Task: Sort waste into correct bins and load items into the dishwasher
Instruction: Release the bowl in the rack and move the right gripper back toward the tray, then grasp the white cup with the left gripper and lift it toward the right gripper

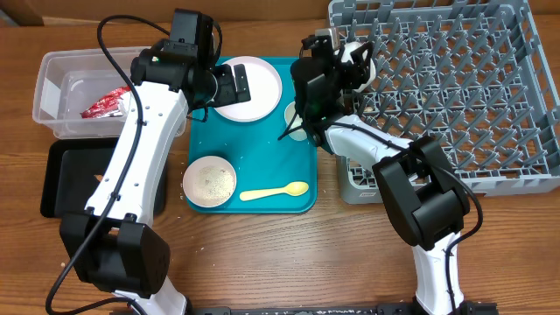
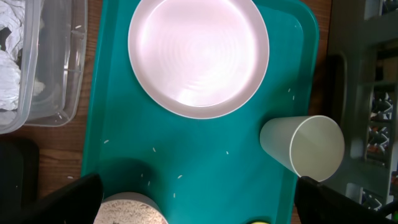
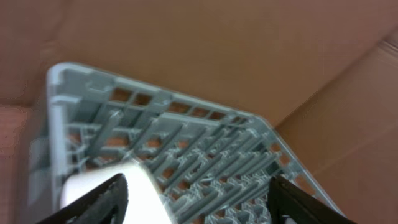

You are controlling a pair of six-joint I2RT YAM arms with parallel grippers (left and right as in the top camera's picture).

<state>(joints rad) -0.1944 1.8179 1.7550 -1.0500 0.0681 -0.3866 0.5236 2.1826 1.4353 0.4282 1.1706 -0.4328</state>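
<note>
The pale pink plate (image 1: 249, 87) (image 2: 199, 56) lies at the back of the teal tray (image 1: 262, 153). The white cup (image 1: 296, 118) (image 2: 305, 146) stands upright at the tray's right edge. The pink bowl (image 1: 209, 182) (image 2: 127, 211) holds rice grains, and the yellow spoon (image 1: 276, 191) lies beside it. My left gripper (image 1: 229, 85) (image 2: 199, 208) is open above the tray, empty. My right gripper (image 1: 346, 63) (image 3: 199, 199) is open at the left edge of the grey dish rack (image 1: 446, 87) (image 3: 205, 143), with the small white bowl (image 1: 357, 54) (image 3: 118, 193) by its left finger.
The clear tub (image 1: 52, 87) (image 2: 59, 68) at the far left holds the red wrapper (image 1: 105, 105) and white napkin (image 2: 9, 50). The black tray (image 1: 70, 179) lies in front of it. Loose rice grains (image 2: 180, 176) dot the teal tray.
</note>
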